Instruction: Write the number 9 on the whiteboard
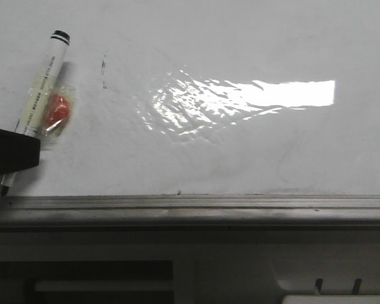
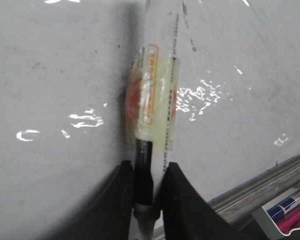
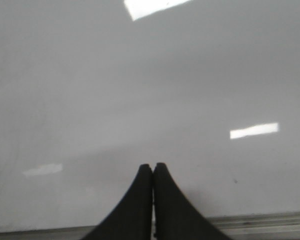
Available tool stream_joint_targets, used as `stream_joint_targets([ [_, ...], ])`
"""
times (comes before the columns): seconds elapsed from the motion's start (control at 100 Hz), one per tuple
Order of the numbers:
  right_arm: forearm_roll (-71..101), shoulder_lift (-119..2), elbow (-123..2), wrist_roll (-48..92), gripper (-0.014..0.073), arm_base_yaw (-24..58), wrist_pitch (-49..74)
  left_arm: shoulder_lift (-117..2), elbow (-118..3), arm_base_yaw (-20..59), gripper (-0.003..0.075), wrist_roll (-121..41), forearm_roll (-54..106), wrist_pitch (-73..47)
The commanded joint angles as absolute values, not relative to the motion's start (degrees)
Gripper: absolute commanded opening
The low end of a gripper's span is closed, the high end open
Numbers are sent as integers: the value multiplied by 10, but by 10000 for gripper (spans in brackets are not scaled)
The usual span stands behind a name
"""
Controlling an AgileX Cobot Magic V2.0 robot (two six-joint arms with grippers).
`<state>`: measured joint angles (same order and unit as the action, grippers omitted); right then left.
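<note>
The left gripper [image 2: 145, 200] is clamped on a marker [image 1: 43, 88] near its tip end, the barrel slanting up and away to its black cap end, tip low just above the tray rail [image 1: 190, 206]. Light, stiff and slick, the pen looks best held at its taped midsection [image 2: 152, 95]. The whiteboard [image 1: 240, 152] shows glare and faint dashed smudges [image 1: 104, 69]; no number 9 yet. The right gripper [image 3: 153, 200] hangs pressed together, empty.

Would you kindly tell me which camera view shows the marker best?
The front view: the whole marker shows, cap to tip. The left wrist view shows its barrel gripped by the left gripper. The right wrist view shows none.
</note>
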<state>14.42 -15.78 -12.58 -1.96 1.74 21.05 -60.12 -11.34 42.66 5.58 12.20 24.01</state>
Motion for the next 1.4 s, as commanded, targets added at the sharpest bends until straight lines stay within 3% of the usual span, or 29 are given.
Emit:
stream_joint_targets([
  [0.0,147,-170,-152,-18,-69,60,197,-596,-129,431,-20,59,114,285],
  [0.3,147,-233,-234,86,-54,257,244,-526,-129,431,-20,59,-108,283],
  [0.37,147,-262,-258,105,9,301,245,-512,-129,431,-20,59,-155,281],
  [0.52,147,-342,-311,117,232,394,225,-506,-129,431,-20,59,-238,281],
  [0.59,147,-386,-335,129,272,434,209,-506,-129,431,-20,59,-269,281],
  [0.82,147,-517,-419,139,273,524,143,-506,-129,431,-20,59,-331,286],
  [1.3,163,-658,-520,139,272,554,155,-506,-129,431,-20,59,-332,286],
  [1.39,172,-660,-520,139,218,554,155,-506,-129,431,-20,59,-332,286],
])
